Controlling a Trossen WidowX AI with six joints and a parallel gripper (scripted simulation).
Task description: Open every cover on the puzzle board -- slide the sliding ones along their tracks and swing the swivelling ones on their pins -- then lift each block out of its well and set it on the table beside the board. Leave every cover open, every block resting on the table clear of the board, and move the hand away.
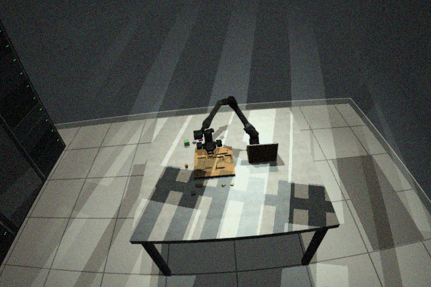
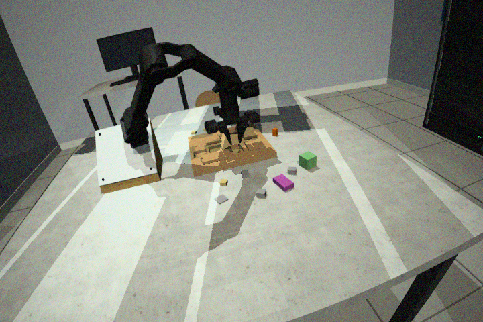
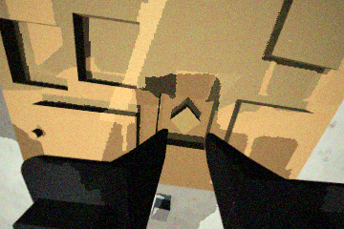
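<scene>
I'm hovering my partly spread, empty black two-fingered tool (image 1: 210,155) (image 2: 235,143) (image 3: 186,135) near a small tan diamond-shaped block (image 3: 184,120) at twelve o'clock; misaligned fingertips risk jamming the well rim.

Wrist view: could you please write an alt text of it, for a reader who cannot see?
Two black gripper fingers stand apart above a wooden puzzle board, pointing toward a small tan block in a well. Other rectangular recesses surround it, and pale tabletop shows beyond the board's edges.
</scene>
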